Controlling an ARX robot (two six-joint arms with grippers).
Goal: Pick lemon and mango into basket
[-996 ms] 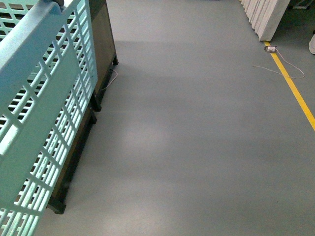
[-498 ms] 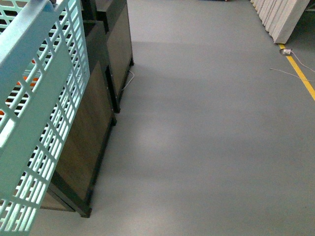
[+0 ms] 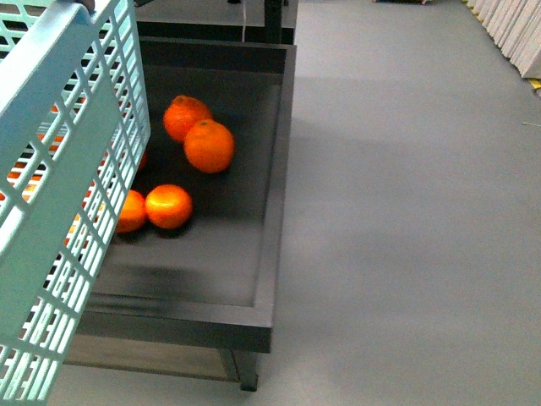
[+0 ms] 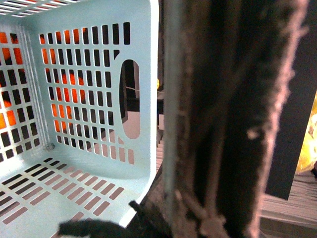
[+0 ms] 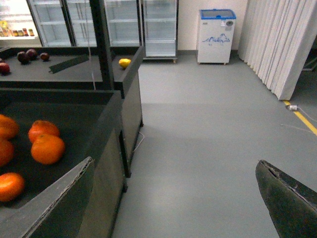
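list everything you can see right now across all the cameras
basket: one, light teal, raised and tilted at the front view's left, no fruit visible inside
tangerines: at least five, orange, in the near bin
display bins: two, dark, in a row
dark red fruit: about four, far bin
yellow fruit: one, far bin's corner, too small to name
fridges: glass-door, back wall
chest freezer: one, white with blue lid, back wall
curtain: white, beside the freezer
floor: grey
right gripper: open, empty
left gripper: not clearly made out; a dark blurred shape sits by the basket's rim
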